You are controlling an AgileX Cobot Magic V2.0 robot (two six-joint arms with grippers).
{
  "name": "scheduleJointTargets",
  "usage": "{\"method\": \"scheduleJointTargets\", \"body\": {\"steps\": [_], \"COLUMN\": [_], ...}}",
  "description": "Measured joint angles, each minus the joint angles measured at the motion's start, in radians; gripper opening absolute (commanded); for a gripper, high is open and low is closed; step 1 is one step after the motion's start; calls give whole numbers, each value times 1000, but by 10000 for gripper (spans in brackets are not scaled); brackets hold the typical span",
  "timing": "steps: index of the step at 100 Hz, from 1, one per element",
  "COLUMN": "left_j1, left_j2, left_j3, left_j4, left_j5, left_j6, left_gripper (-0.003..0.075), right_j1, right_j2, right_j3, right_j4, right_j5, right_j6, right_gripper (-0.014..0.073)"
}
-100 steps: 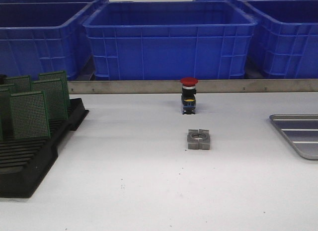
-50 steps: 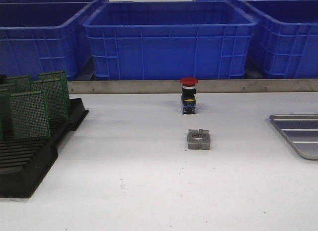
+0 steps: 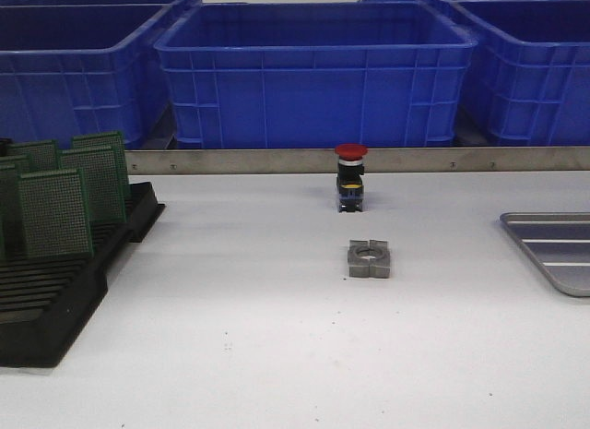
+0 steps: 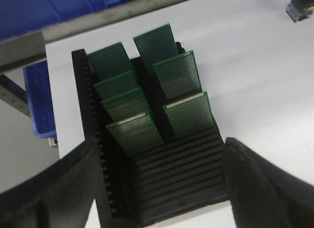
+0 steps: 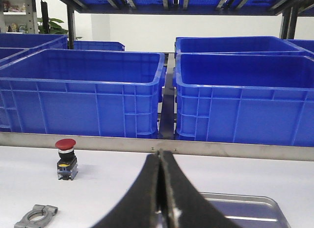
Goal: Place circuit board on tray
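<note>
White table [image 3: 277,337]; boards [image 4: 135,132] under left tool [image 4: 159,189].

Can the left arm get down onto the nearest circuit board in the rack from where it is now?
Probably yes. The left gripper hangs open above the black rack, with empty slots below and nothing between its fingers and the nearest circuit board.

Seven green perforated circuit boards [image 4: 178,79] standing in one black slotted plastic rack [image 4: 176,181]. One silver-grey metal tray [image 3: 553,247]. One red-capped push button [image 3: 350,176]. One grey metal clamp [image 3: 370,258]. Several blue plastic bins [image 3: 313,74] visible.
</note>
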Motion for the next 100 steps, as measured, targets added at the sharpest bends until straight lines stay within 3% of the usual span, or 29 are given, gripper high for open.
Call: {"method": "scheduleJointTargets", "body": {"steps": [15, 29, 41, 71, 100], "left_j1": [0, 0, 0, 0, 0], "left_j2": [109, 254, 376, 562, 665], "left_j3": [-130, -275, -369, -440, -440], "left_j4": [-31, -127, -178, -188, -188], "left_j5": [44, 234, 374, 390, 390], "left_j6": [156, 431, 572, 851, 1008], "left_gripper": [493, 493, 493, 493, 493], "right_j1": [0, 0, 0, 0, 0], "right_j2": [0, 0, 0, 0, 0], "right_j3": [0, 0, 0, 0, 0], "right_j4": [0, 0, 0, 0, 0], "right_j5": [0, 0, 0, 0, 0], "right_j6": [0, 0, 0, 0, 0], "right_gripper": [-68, -68, -68, -68, -68]}}
